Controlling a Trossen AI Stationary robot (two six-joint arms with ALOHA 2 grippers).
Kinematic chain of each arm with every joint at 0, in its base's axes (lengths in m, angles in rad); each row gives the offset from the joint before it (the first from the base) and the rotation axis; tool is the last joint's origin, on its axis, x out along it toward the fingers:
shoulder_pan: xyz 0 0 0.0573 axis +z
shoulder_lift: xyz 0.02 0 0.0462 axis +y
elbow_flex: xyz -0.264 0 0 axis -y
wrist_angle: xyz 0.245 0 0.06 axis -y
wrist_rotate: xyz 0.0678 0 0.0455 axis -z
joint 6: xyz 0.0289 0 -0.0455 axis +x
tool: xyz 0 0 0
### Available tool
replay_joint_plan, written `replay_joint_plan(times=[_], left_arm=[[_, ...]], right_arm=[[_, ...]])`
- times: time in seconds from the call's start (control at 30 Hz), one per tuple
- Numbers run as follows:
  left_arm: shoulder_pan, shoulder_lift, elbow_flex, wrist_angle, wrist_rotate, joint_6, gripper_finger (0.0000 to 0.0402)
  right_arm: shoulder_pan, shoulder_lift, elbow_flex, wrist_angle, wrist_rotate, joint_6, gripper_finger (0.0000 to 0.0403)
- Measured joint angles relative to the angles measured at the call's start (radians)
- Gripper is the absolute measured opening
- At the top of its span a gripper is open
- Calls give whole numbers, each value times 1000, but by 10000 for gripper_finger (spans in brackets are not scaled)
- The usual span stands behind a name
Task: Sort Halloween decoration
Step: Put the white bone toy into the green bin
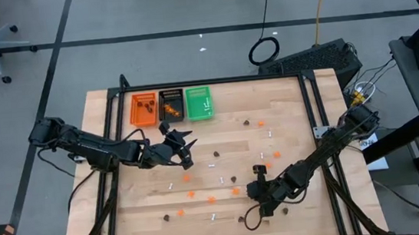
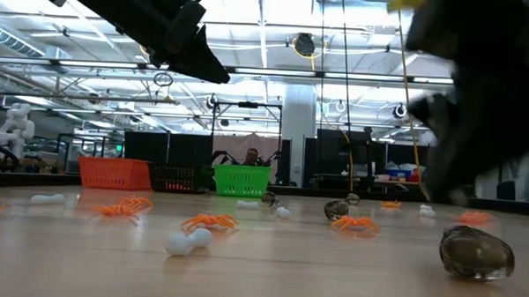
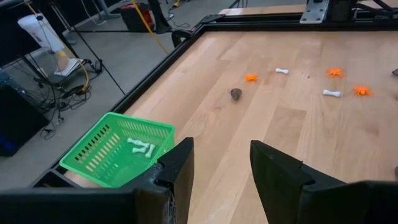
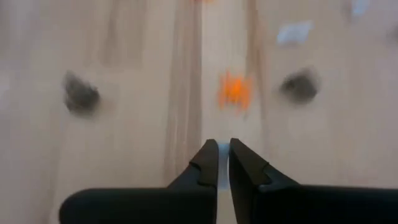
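Observation:
Small orange blobs (image 1: pixel 211 199), dark brown blobs (image 1: pixel 180 211) and thin white sticks (image 1: pixel 213 216) lie scattered on the wooden table (image 1: pixel 293 102). My left gripper (image 1: pixel 185 147) hovers open above the table, just in front of the green tray (image 3: pixel 118 146), which holds white sticks (image 3: pixel 143 148). My right gripper (image 1: pixel 251 193) is low over the near middle of the table, fingers shut (image 4: pixel 222 163). Beyond its tips lie an orange blob (image 4: pixel 234 90) and two dark blobs (image 4: pixel 300 86). My right gripper shows a pale sliver (image 4: pixel 222 167) between its shut fingertips. I cannot tell whether that is a white stick or bare table. The fingers slant down toward the tabletop.
Three small trays stand side by side at the far left: orange (image 1: pixel 144 108), black (image 1: pixel 171 106) and green (image 1: pixel 199 103). A dark brown blob (image 2: pixel 477 253) lies close to the low camera. A black frame (image 1: pixel 314 123) borders the table.

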Motion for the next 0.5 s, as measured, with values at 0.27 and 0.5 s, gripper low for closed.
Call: replay_joint_plan(times=[0.27, 0.5], left_arm=[[0, 0, 0, 0, 0, -2, 154], [-10, 0, 0, 28, 27, 3, 154]], right_arm=[[-30, -120, 0, 130, 101, -271, 1], [-113, -134, -103, 657, 38, -626, 0]])
